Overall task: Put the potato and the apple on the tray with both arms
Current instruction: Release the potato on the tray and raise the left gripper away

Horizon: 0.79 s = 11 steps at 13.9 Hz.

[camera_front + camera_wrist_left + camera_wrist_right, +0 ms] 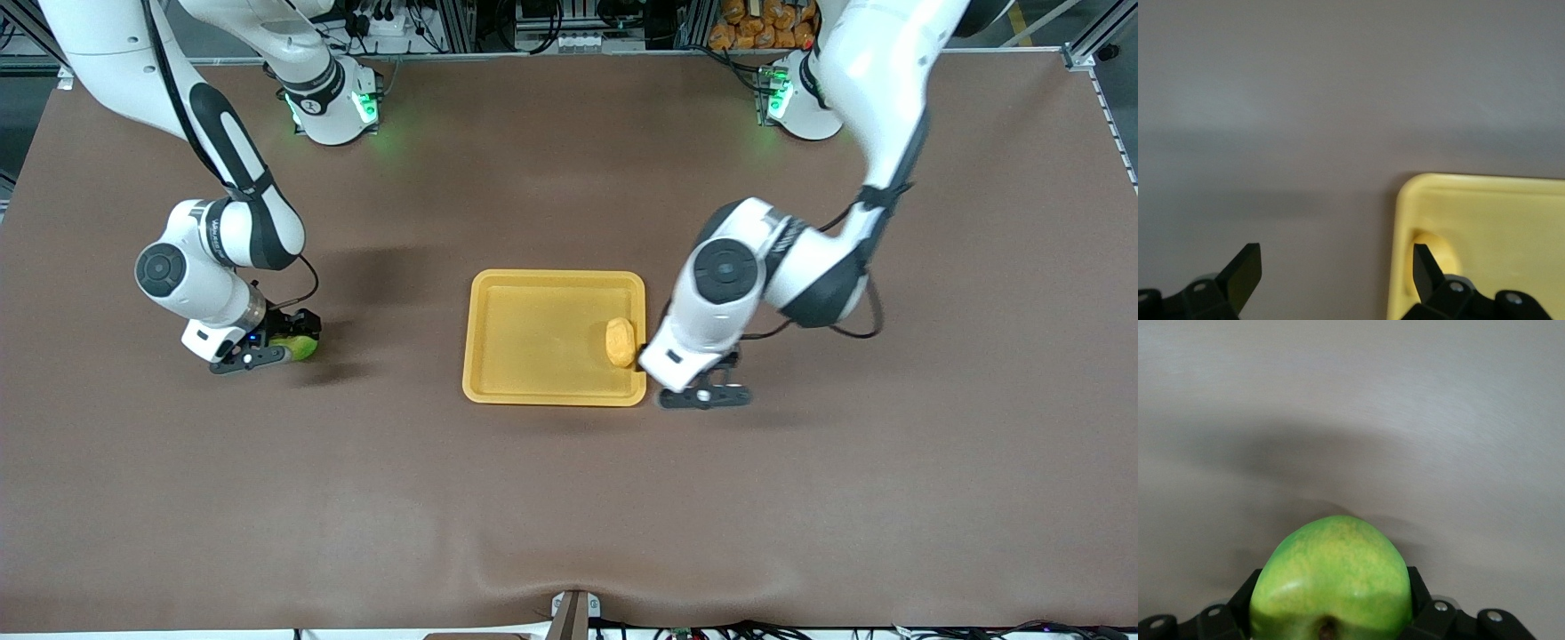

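Potato (620, 342) lies in the tray (533, 307) at the left arm's end. Only the right wrist view shows the apple's (1331, 580) stem dimple, clamped in the right end effector (277, 352). Left end effector (702, 388) hangs spread wide, straddling the tray's rim.

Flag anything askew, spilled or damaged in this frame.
Nothing stands out. The potato lies intact in the tray, the apple sits whole between the right end effector's fingers, and the left end effector is open beside the tray.
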Motion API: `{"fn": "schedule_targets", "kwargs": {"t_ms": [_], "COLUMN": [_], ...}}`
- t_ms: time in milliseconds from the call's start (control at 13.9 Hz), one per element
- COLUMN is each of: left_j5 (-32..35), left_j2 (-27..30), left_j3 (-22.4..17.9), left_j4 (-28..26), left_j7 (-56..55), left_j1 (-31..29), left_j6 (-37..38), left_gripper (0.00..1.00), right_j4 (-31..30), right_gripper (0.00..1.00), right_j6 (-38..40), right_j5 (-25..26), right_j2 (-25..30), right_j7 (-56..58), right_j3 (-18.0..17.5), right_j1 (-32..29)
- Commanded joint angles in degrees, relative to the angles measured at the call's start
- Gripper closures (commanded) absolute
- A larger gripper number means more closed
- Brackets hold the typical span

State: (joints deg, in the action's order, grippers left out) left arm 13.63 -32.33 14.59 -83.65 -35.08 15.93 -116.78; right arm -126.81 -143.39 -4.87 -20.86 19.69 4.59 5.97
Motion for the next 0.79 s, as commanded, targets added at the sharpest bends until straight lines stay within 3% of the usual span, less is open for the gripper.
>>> {"fn": "schedule_targets", "kwargs": {"t_ms": [0, 359, 717], "left_j5": [0.27, -1.49, -5.71], "left_j2": [6.21, 13.68, 20.1], "left_j3": [0.36, 0.97, 1.06], "left_j4": [-1.34, -1.43, -2.74], "left_j7": [5.79, 9.14, 15.12], "left_j1": [-5.27, -12.41, -17.15], "left_j6": [5.23, 13.84, 18.42], "left_gripper": [0.0, 0.0, 0.0], "right_j4": [1.3, 3.93, 8.76], "right_gripper": [1.0, 1.0, 1.0], "right_j6": [3.03, 2.5, 2.59], "right_j5": [-0.49, -0.49, -0.66], "right_j2": [2.48, 4.42, 4.07], "right_j7": [5.69, 19.57, 31.11], "right_j3": [0.07, 0.07, -0.02], "right_j1": [2.55, 6.94, 15.98]}}
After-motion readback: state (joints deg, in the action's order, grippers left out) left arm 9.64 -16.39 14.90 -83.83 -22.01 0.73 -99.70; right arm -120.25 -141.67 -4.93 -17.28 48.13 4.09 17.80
